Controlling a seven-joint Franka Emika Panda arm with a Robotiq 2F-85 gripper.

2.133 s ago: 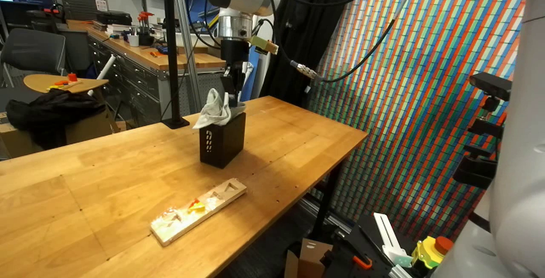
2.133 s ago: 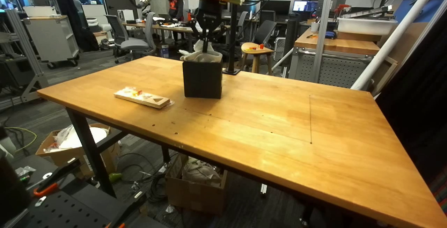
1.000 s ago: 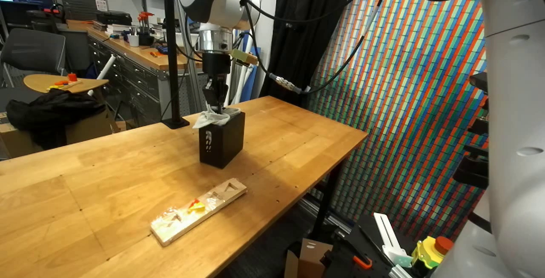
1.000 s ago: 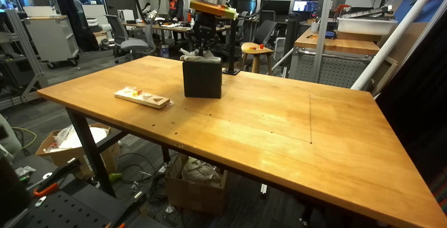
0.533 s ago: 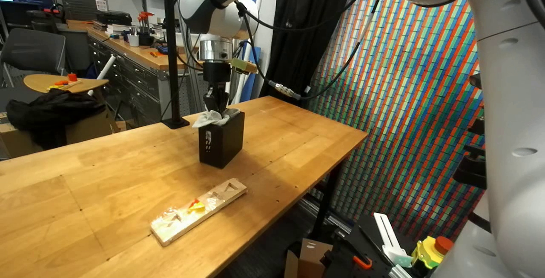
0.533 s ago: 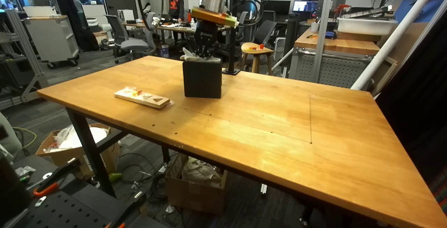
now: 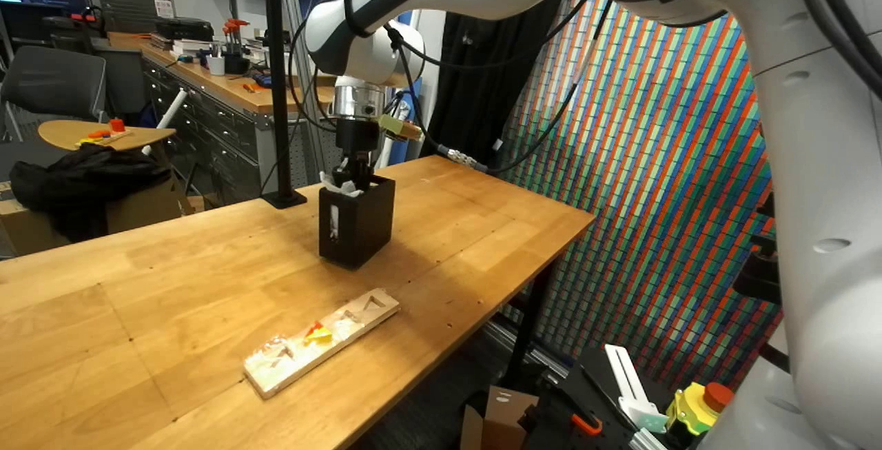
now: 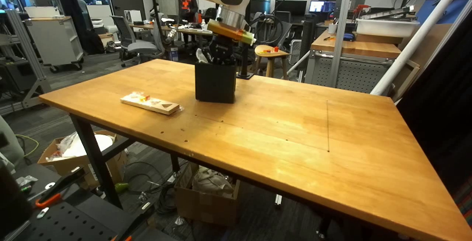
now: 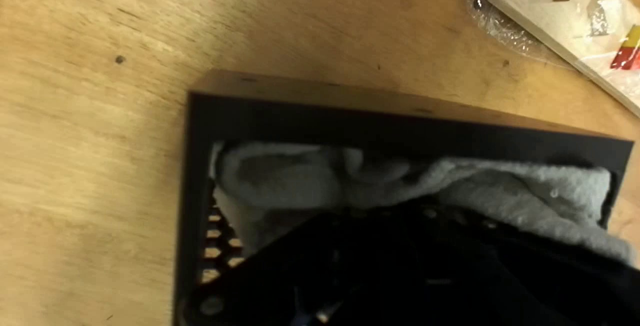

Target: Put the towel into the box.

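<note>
Your black claw [image 7: 354,173] sits pressed together in the black cuboid box [image 8: 215,84]; pinch the rumpled cream cloth towel [image 9: 515,196], likely soft, light, at the wrist view's lower right

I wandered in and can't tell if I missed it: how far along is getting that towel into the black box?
Done: much of the towel looks to be inside the black box, within the rim in the wrist view. In hand: the gripper, shut, reaches into the opening, perhaps pushing the towel down, its tips hidden. Left: a fold pokes above the rim in both exterior views; probably tuck that in, then withdraw.
</note>
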